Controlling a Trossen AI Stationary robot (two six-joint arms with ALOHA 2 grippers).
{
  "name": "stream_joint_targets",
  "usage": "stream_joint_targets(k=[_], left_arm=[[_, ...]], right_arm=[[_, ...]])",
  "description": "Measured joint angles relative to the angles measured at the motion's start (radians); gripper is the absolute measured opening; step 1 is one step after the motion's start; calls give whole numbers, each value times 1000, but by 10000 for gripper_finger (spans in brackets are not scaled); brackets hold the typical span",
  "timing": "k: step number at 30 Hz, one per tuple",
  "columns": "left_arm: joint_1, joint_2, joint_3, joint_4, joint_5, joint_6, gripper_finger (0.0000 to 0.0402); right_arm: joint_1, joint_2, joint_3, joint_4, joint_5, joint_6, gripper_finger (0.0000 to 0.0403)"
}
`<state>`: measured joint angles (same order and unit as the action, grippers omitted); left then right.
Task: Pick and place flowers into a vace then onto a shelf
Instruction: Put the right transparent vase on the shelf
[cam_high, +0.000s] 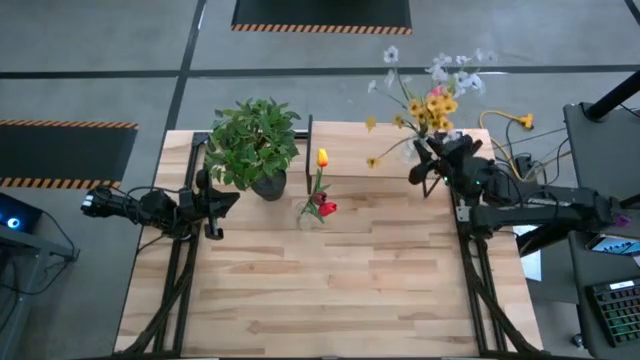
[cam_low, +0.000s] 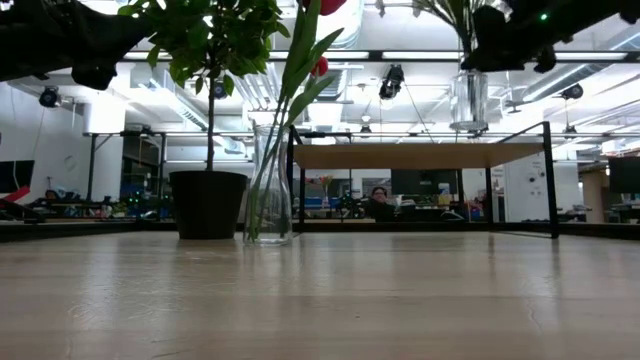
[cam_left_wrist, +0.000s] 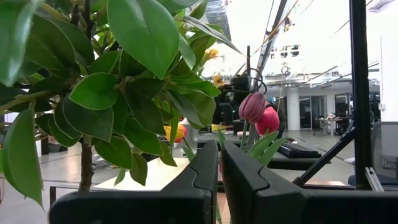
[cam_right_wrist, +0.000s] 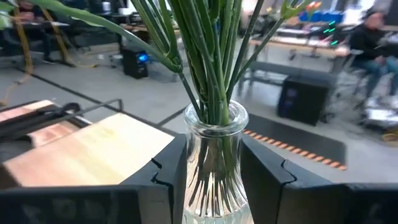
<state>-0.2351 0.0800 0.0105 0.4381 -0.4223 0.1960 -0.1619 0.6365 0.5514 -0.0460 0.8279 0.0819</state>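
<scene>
My right gripper (cam_right_wrist: 214, 177) is shut on a clear ribbed glass vase (cam_right_wrist: 214, 155) holding a bunch of flowers (cam_high: 432, 95), yellow clusters, pale sprigs and a pink bud. In the low view this vase (cam_low: 468, 100) hangs just above the right part of the shelf (cam_low: 420, 155). A second glass vase (cam_low: 268, 185) with red, yellow and maroon tulips (cam_high: 320, 200) stands with its base on the table, in front of the shelf's left end. My left gripper (cam_high: 215, 212) waits shut at the table's left side. My right gripper pinches the vase's ribbed body just below the neck (cam_right_wrist: 186, 165) between its two fingers (cam_right_wrist: 264, 171), one on each side. The fingers come in level from the table's right side. The vase is upright and lifted clear, stems standing up out of its mouth.
A bushy green plant in a dark pot (cam_high: 258, 145) stands at the far left of the table, close to the tulip vase. The shelf's black frame legs (cam_low: 548, 180) rise at the far side. The table's near half (cam_high: 330, 290) holds nothing. People sit in the room beyond.
</scene>
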Motion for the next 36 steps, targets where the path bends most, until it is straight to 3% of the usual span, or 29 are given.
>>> stream_joint_targets(k=[5, 17, 30, 36], left_arm=[[0, 0, 0, 0, 0, 0, 4], [0, 0, 0, 0, 0, 0, 4], [0, 0, 0, -1, 0, -19, 4], [0, 0, 0, -1, 0, -19, 4]], right_arm=[[-128, 34, 0, 1, -137, 43, 109], [-258, 122, -6, 84, -259, 60, 109], [-302, 178, -12, 91, -261, 77, 113], [-302, 175, -12, 85, -257, 100, 157]])
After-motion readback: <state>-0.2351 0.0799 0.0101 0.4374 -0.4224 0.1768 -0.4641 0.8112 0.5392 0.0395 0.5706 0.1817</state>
